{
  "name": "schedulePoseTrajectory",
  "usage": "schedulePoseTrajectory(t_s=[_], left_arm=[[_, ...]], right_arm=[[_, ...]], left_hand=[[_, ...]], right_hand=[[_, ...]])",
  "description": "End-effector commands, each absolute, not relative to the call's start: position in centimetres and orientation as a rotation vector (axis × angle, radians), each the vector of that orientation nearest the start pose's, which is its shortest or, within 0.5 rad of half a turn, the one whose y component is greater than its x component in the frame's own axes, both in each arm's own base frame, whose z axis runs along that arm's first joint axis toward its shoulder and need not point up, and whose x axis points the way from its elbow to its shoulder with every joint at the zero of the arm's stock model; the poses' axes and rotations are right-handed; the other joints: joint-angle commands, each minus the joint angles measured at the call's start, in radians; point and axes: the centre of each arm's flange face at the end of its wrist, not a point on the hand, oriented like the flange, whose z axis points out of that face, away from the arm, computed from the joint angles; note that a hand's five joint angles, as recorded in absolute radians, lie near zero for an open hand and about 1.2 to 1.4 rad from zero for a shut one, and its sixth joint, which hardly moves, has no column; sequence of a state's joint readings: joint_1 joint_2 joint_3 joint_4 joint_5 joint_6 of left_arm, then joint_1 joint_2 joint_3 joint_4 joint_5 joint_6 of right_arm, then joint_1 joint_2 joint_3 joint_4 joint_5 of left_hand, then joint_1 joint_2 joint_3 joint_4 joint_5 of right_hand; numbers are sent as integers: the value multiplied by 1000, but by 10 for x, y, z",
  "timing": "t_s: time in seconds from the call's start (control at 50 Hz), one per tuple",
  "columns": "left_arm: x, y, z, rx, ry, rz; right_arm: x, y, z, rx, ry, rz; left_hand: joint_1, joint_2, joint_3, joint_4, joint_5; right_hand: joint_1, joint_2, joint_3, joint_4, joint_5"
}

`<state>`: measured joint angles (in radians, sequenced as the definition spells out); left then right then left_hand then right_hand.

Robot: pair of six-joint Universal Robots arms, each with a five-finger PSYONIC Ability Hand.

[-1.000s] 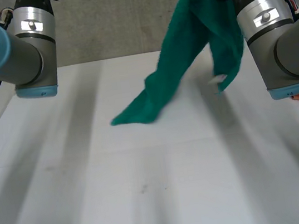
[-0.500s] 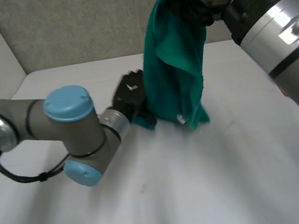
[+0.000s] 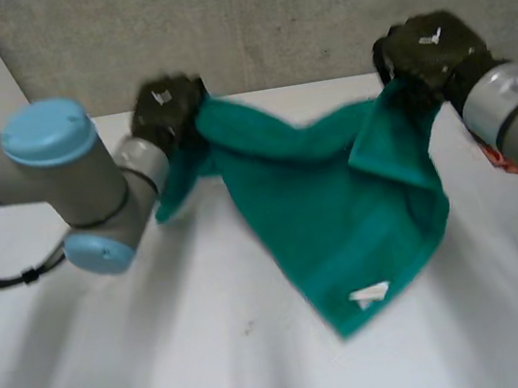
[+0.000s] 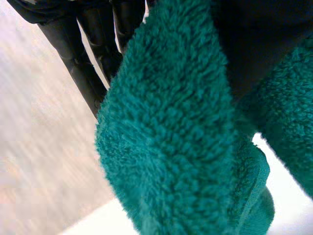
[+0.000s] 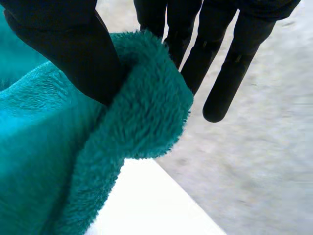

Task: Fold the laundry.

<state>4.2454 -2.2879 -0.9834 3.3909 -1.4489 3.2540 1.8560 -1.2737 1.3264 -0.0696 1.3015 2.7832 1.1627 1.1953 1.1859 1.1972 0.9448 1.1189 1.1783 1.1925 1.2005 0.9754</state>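
The left hand point(image 3: 167, 110) pinched 1 upper corner of the teal cloth point(image 3: 338, 202); in the left wrist view its thumb pressed the thick pile against the hand point(image 4: 83, 54) while the other black fingers point(image 4: 100, 34) ran straight beside the fold. The right hand point(image 3: 432, 49) gripped the opposite upper corner, and in its wrist view the thumb of that hand point(image 5: 63, 44) dug into a rolled edge of cloth point(image 5: 132, 122) with the fingers point(image 5: 230, 63) extended past it. The cloth point(image 4: 171, 127) was deep, fuzzy fleece. It hung stretched between the 2 hands above the white table point(image 3: 148, 367), sagging to a point near the table. A small white tag point(image 3: 370, 294) sat by that point, its writing too small to read. A grey, rough wall point(image 3: 262, 18) stood behind.
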Motion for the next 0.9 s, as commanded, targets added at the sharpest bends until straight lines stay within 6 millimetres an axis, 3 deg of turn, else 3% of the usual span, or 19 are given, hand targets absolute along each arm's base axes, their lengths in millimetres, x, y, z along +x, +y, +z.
schedulePoseTrajectory(t_s=[0.02, 0.1, 0.18, 0.22, 0.26, 0.3, 0.32, 0.38, 0.4, 0.48, 0.52, 0.58, 0.6, 0.66, 0.68, 0.7, 0.8, 0.9], left_arm=[[-344, -344, 339, 648, 1678, -3006], [-337, -333, 360, 499, 1551, -3045], [-340, -315, 343, 541, 1570, -2928], [-343, -308, 326, 614, 1610, -2847], [-346, -293, 285, 777, 1718, -2667], [-345, -283, 258, 870, 1784, -2554], [-340, -271, 230, 962, 1860, -2423], [-331, -257, 198, 1050, 1949, -2269], [-324, -245, 179, 1097, 2016, -2174], [-307, -216, 148, 1178, 2145, -1952], [-303, -206, 142, 1207, 2181, -1880], [-296, -189, 150, 1244, 2213, -1800], [-294, -187, 153, 1248, 2221, -1784], [-288, -178, 169, 1272, 2249, -1726], [-286, -176, 173, 1276, 2257, -1712], [-286, -175, 178, 1279, 2262, -1707], [-287, -182, 224, 1207, 2260, -1829], [-285, -214, 258, 1072, 2245, -1994]], right_arm=[[274, -346, 339, -754, 1557, -2536], [292, -340, 352, -723, 1281, -2620], [298, -334, 334, -739, 1211, -2566], [298, -331, 313, -783, 1262, -2484], [297, -329, 300, -803, 1311, -2438], [295, -322, 275, -850, 1419, -2345], [294, -319, 267, -868, 1458, -2309], [292, -303, 232, -948, 1628, -2128], [291, -299, 224, -972, 1665, -2086], [284, -277, 191, -1117, 1833, -1913], [278, -266, 177, -1234, 1905, -1849], [274, -257, 169, -1363, 1938, -1808], [272, -253, 167, -1421, 1948, -1790], [272, -250, 164, -1472, 1951, -1778], [270, -250, 163, -1473, 1965, -1778], [269, -250, 164, -1468, 1974, -1783], [263, -252, 191, -1383, 2012, -1912], [256, -252, 217, -1165, 2047, -1995]], left_hand=[[234, 201, 210, 199, 277], [234, 201, 210, 199, 277], [234, 201, 210, 199, 277], [234, 201, 210, 199, 277], [234, 201, 210, 199, 277], [234, 201, 210, 199, 277], [234, 201, 210, 199, 277], [234, 201, 210, 199, 277], [234, 201, 210, 199, 277], [50, 17, 27, 15, 93], [-33, -65, -56, -67, 11], [-332, -365, -355, -366, -289], [-417, -450, -440, -451, -374], [-810, -843, -833, -845, -767], [-884, -917, -907, -918, -840], [-928, -961, -951, -963, -885], [-964, -997, -987, -998, -920], [-935, -967, -958, -969, -891]], right_hand=[[277, 218, 204, 196, 246], [277, 218, 204, 196, 246], [277, 218, 204, 196, 246], [277, 218, 204, 196, 246], [277, 218, 204, 196, 246], [277, 218, 204, 196, 246], [277, 218, 204, 196, 246], [277, 218, 204, 196, 246], [277, 218, 204, 196, 246], [277, 218, 204, 196, 246], [277, 218, 204, 196, 246], [277, 218, 204, 196, 246], [145, 85, 71, 63, 114], [-509, -568, -582, -590, -540], [-866, -925, -939, -947, -897], [-936, -996, -1010, -1018, -967], [-944, -1004, -1018, -1026, -975], [-944, -1004, -1018, -1026, -975]])
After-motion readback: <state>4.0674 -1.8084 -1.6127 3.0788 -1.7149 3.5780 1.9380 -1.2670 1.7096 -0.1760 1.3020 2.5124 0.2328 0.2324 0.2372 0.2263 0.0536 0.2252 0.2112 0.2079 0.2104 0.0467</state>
